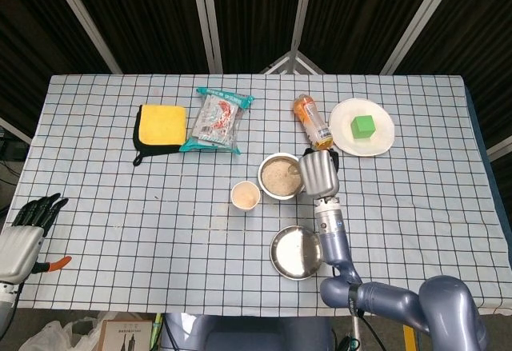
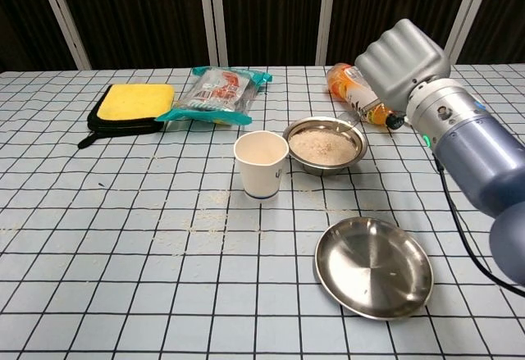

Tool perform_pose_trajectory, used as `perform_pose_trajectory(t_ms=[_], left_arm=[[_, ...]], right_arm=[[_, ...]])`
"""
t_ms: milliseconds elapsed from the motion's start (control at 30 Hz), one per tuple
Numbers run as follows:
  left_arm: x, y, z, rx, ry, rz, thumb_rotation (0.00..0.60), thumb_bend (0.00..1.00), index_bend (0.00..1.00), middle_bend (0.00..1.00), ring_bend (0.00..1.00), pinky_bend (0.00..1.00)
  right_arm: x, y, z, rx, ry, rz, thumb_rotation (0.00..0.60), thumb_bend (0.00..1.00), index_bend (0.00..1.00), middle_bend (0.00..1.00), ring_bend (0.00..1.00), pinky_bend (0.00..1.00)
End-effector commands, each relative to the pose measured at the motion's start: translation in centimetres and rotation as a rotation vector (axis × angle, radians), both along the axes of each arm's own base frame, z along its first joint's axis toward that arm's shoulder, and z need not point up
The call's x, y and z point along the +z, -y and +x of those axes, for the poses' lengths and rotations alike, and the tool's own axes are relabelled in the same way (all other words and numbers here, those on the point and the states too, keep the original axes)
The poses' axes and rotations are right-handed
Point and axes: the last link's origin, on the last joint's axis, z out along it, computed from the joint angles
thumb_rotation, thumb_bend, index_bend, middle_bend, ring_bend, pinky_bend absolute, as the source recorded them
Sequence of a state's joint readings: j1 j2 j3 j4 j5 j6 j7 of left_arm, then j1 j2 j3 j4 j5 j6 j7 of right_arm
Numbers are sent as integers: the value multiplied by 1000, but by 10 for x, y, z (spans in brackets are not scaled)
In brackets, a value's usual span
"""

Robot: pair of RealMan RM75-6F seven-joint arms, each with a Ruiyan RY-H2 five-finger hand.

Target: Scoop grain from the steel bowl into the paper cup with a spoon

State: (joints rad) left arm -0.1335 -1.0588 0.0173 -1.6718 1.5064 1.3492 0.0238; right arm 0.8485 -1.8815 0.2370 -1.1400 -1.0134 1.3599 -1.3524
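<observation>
The steel bowl of pale grain sits mid-table. The paper cup stands just to its front left, with some grain inside. My right hand hovers closed over the bowl's right rim and grips the spoon. The hand hides most of the spoon; only a thin metal piece pokes out toward the bowl's rim. My left hand rests off the table's near left corner, fingers spread and holding nothing.
An empty steel dish lies in front of the bowl. Behind are a yellow sponge, a snack packet, a lying orange bottle and a white plate with a green cube. Spilled grains dot the cloth near the cup.
</observation>
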Motion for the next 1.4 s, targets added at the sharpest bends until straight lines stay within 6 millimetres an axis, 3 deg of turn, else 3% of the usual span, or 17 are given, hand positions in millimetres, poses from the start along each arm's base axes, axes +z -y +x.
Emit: perform_pose_trajectory(t_ms=[33,367,833,1400], left_arm=[[0,0,0,3,4,-2,600,0,0,0,0,0],[0,-1,1,3,12,-12,600,0,0,0,0,0],[0,0,3,2,21,-17,600,0,0,0,0,0],[-1,-1,4,0,32,-27,600,0,0,0,0,0]], right_arm=[[-9,0,6,57,-68,-17,600,602,690,886,964,1000],[-28,-4,-1,137,-211,-38,600,603,696,886,964,1000],[-40,-3,-14,152,-359,-59,600,610,698,886,964,1000],[-66,-18,-4,152,-313,24,600,615,709,886,964,1000]])
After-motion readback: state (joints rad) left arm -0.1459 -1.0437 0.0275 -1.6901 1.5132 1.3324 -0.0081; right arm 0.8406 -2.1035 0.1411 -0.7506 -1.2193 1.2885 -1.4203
